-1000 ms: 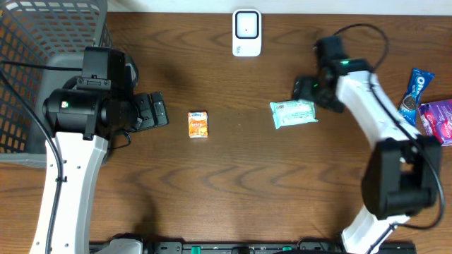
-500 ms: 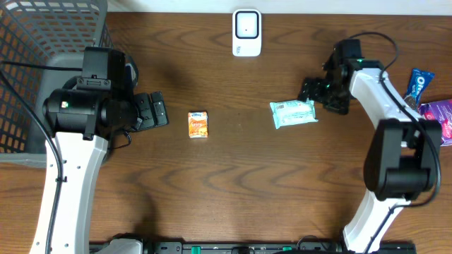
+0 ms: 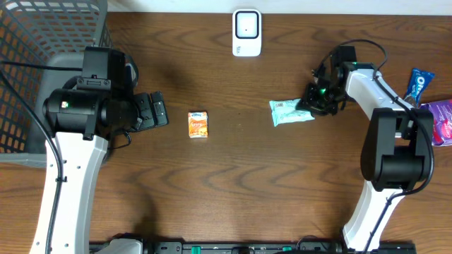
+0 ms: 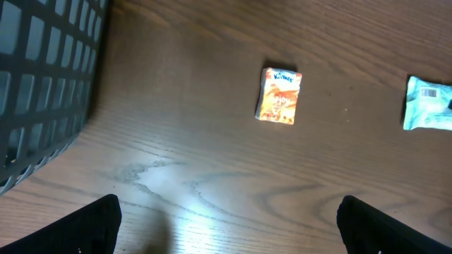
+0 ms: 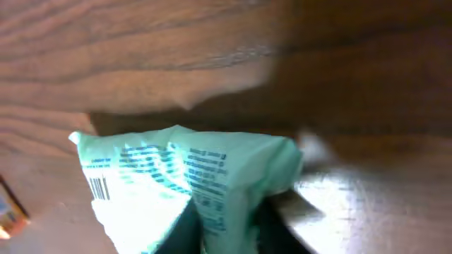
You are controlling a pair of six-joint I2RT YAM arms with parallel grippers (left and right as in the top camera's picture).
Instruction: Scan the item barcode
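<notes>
**Overhead view.** The right end of the green packet (image 3: 288,113) is hidden under the right gripper (image 3: 313,102), whose fingertips cannot be made out. The basket (image 3: 42,42) is cut off by the top and left edges, and the purple packet (image 3: 439,121) by the right edge. Print on the orange packet (image 3: 198,124) is too small to read.

**Left wrist view.** The left gripper (image 4: 227,204) shows only two fingers (image 4: 92,227), cropped by the lower edge. The green packet runs off the right edge.

**Right wrist view.** The green packet is blurred and cropped below. Its barcode (image 5: 101,189) is discernible, but the adjoining text is illegible.
</notes>
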